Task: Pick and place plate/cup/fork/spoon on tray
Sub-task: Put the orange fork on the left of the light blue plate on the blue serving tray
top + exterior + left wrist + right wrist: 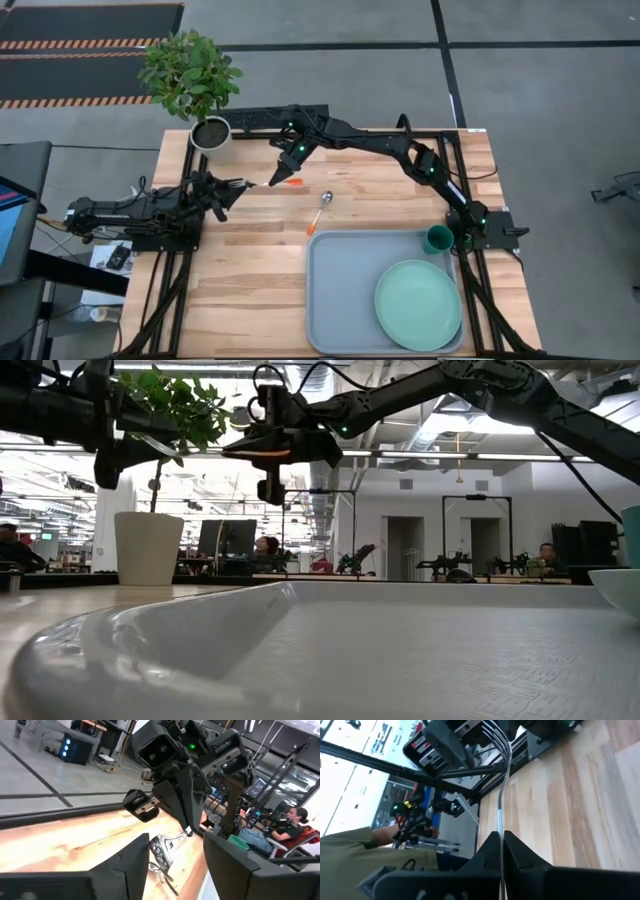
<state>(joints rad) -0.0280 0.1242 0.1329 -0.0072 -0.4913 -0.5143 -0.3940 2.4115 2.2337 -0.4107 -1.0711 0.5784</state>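
— Fork check: where is it, and who has it?

— My right gripper is clamped on the fork over the far middle of the table. From overhead I get the orange handle end under its fingers and the silver tines aimed at the left gripper.

— Is the left one gripping too?

— Overhead I cannot tell. Its own wrist camera settles it: the two dark fingers stand wide apart, with the shiny curved tines between them, untouched. The right wrist camera adds the thin metal stem running straight out from between my pinched fingers.

— Height?

— Only the table-level camera shows that: the fork hangs well above the wood, beside the leafy plant in its white pot.

— And the rest?

— The spoon, rounded bowl and orange end, lies flat on the pale planks just beyond the tray. The smooth mint plate sits in the tray's near right part; the teal cup stands at its far right corner
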